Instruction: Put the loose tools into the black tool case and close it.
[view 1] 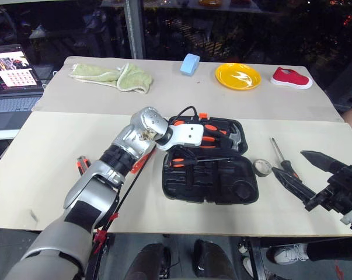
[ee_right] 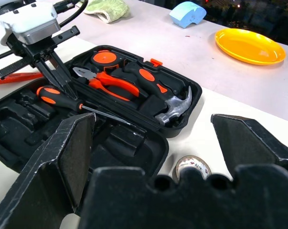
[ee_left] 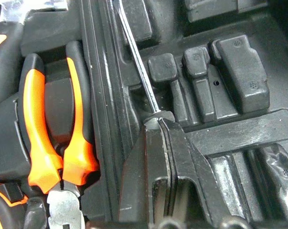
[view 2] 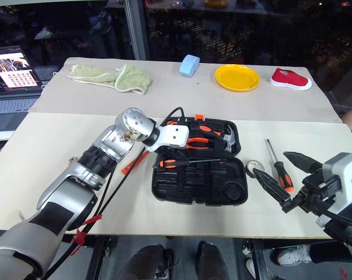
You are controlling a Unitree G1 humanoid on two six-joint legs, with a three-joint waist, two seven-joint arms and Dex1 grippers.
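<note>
Beige table (view 1: pixel 59 175); black tool case (view 1: pixel 222 189) open — no legible writing.

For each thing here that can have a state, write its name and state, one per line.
black tool case: open, lying flat.
left gripper: shut on a screwdriver inside the case.
right gripper: open, empty.
tape roll: loose on the table.
second screwdriver: loose on the table.

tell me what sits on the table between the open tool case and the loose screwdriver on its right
The small tape roll lies flat there, close to the black tool case and apart from the screwdriver; the right eye view shows it.
</note>
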